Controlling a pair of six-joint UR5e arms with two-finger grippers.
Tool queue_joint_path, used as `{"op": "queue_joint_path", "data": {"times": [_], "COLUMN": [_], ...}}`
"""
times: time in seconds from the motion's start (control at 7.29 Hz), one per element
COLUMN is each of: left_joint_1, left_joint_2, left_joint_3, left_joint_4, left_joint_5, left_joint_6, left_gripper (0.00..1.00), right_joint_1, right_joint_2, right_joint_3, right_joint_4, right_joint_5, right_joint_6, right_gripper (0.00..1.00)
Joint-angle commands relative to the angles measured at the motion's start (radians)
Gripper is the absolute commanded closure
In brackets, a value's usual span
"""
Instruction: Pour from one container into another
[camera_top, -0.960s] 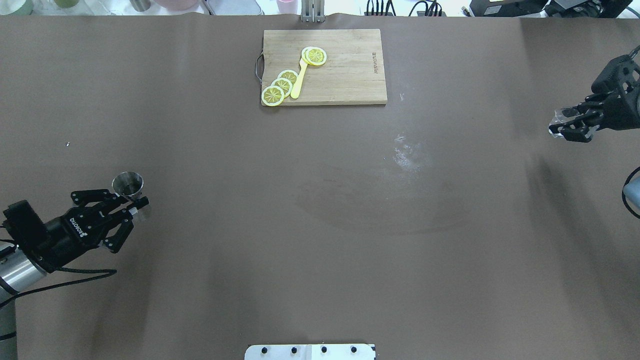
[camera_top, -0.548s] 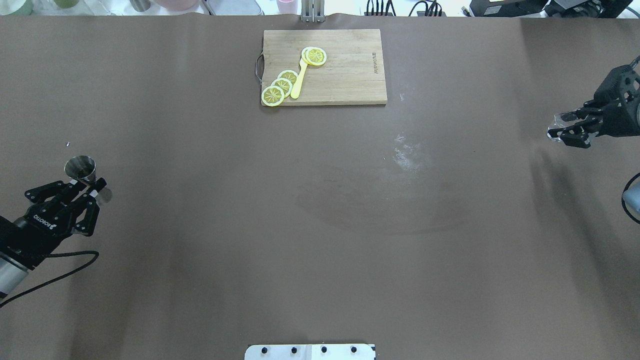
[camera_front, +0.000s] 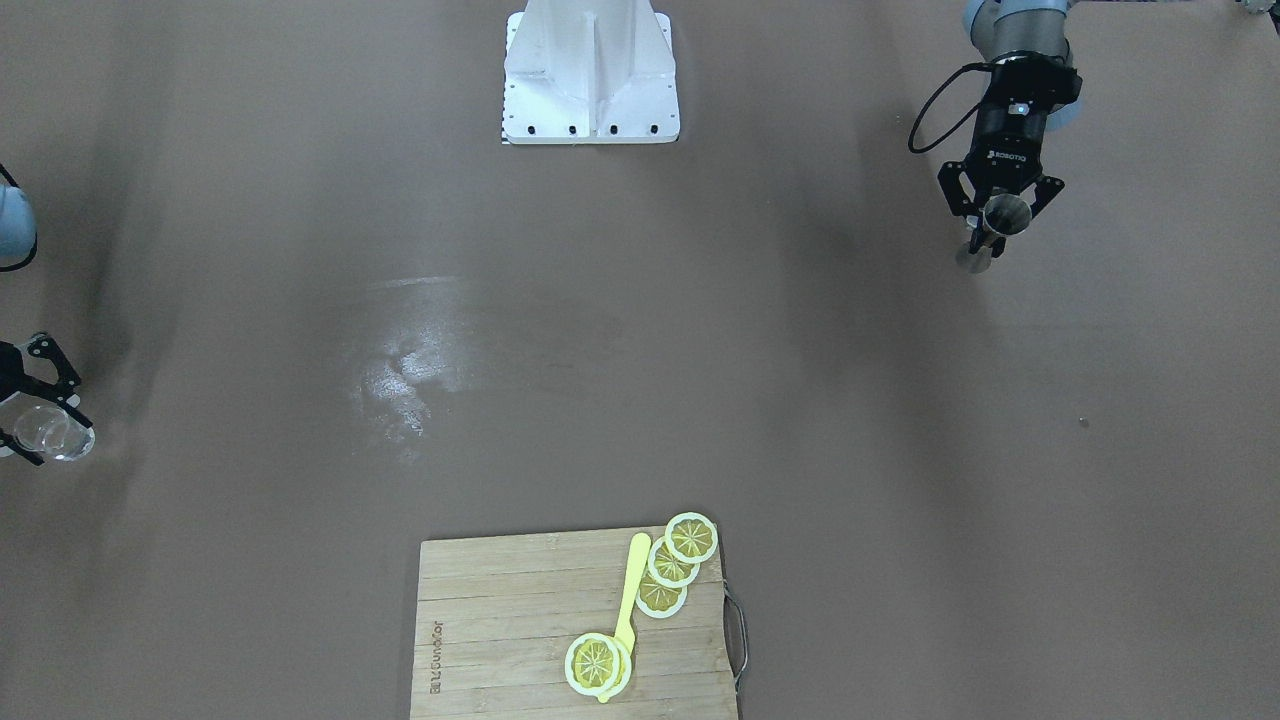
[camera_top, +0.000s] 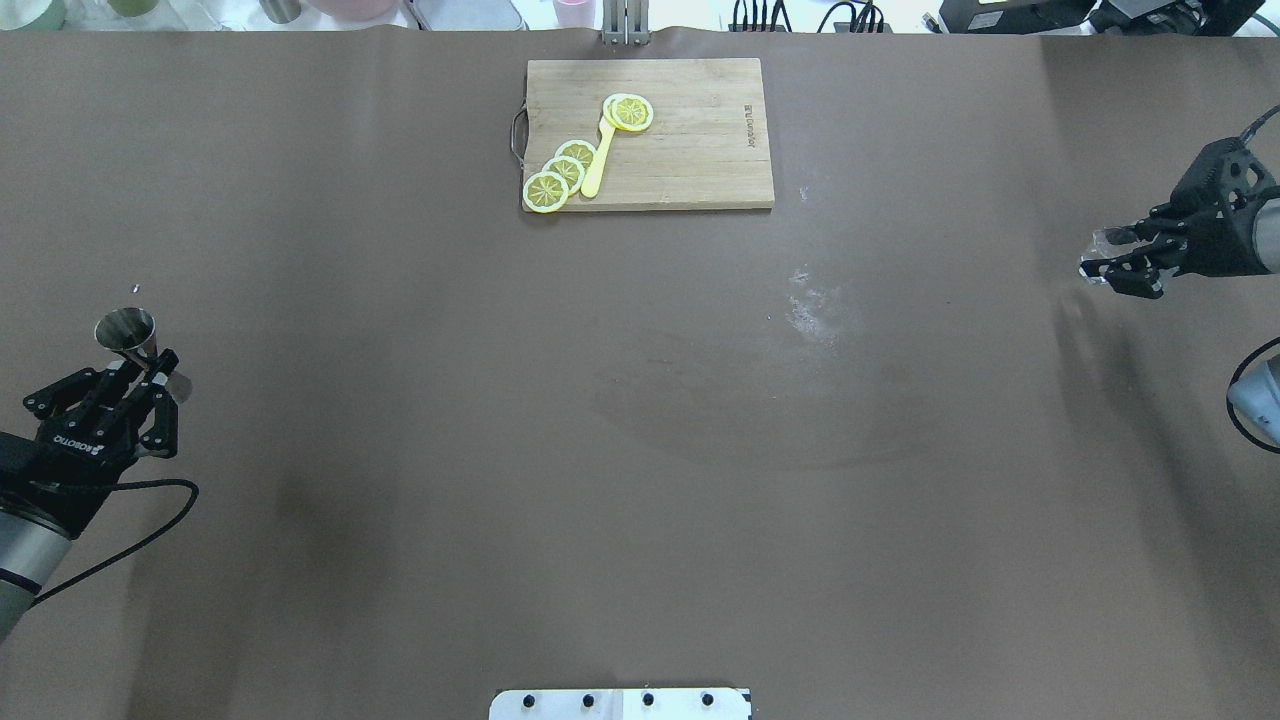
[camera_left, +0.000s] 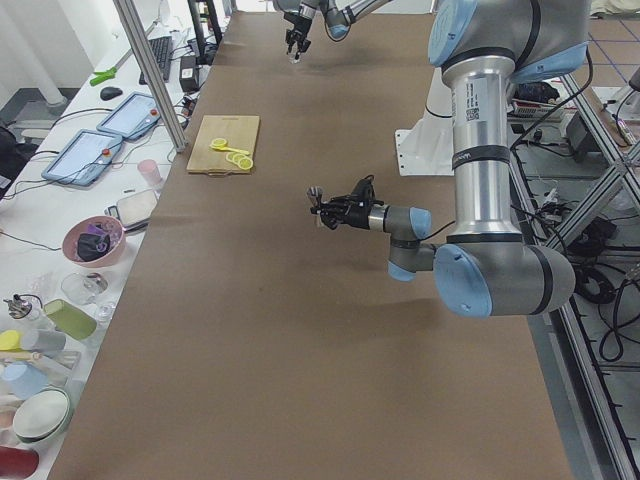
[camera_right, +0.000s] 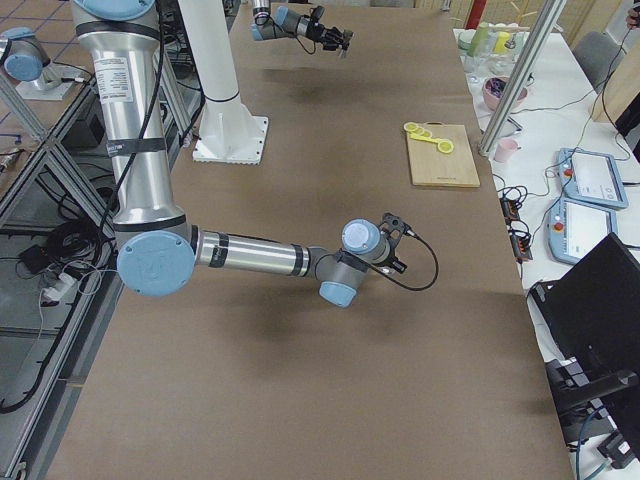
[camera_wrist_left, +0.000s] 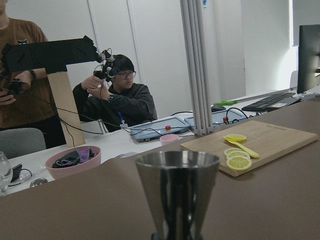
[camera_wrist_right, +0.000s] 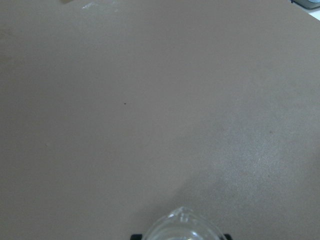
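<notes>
A steel jigger (camera_top: 126, 330) is held upright above the table near its left edge, and my left gripper (camera_top: 148, 368) is shut on its narrow waist. The front-facing view shows the same jigger (camera_front: 1003, 213) in that gripper (camera_front: 1000, 225) at the upper right. It fills the lower middle of the left wrist view as a cone, the jigger (camera_wrist_left: 177, 187). At the far right, my right gripper (camera_top: 1100, 262) is shut on a small clear glass (camera_top: 1098, 245), held above the table. The glass (camera_front: 52, 430) shows its round mouth in the front-facing view, and its rim (camera_wrist_right: 182, 226) shows at the bottom of the right wrist view.
A wooden cutting board (camera_top: 690, 150) with lemon slices (camera_top: 560, 172) and a yellow spoon (camera_top: 600, 155) lies at the table's far middle. A pale smudge (camera_top: 818, 305) marks the brown cover right of centre. The robot's white base (camera_top: 620, 703) sits at the near edge.
My left arm has drawn back to the left and slightly away from the robot, carrying the jigger. The right gripper with the glass has shifted a little left and nearer.
</notes>
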Motion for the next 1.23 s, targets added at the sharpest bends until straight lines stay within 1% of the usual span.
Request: {"op": "queue_joint_path", "data": {"times": [0.0,0.14,0.27,0.55,0.69,0.82,0.96,1.1], "left_joint_1": [-0.001,-0.001,-0.001,-0.001,-0.001,-0.001,-0.004,-0.005], "left_joint_2": [-0.001,0.000,-0.001,-0.003,-0.006,-0.012,-0.023,-0.030], "left_joint_3": [0.003,0.006,0.009,0.032,0.051,0.055,0.067,0.079], "left_joint_4": [0.151,0.170,0.229,0.303,0.367,0.398,0.397,0.398], "left_joint_5": [0.023,0.021,0.023,0.026,0.070,0.074,0.074,0.095], "left_joint_6": [-0.189,-0.247,-0.322,-0.422,-0.480,-0.520,-0.522,-0.522], "left_gripper": [1.00,1.00,1.00,1.00,1.00,1.00,1.00,1.00], "right_joint_1": [-0.007,-0.007,-0.007,-0.005,-0.005,-0.002,-0.002,-0.004], "right_joint_2": [0.006,-0.005,-0.008,-0.048,-0.072,-0.074,-0.094,-0.103], "right_joint_3": [-0.040,-0.045,-0.060,-0.065,-0.065,-0.069,-0.070,-0.076], "right_joint_4": [0.044,0.070,0.101,0.179,0.211,0.216,0.225,0.257], "right_joint_5": [-0.017,-0.020,-0.019,-0.011,-0.011,-0.010,-0.008,-0.008], "right_joint_6": [0.017,0.018,0.036,0.072,0.072,0.070,0.069,0.070], "right_gripper": [1.00,1.00,1.00,1.00,1.00,1.00,1.00,1.00]}}
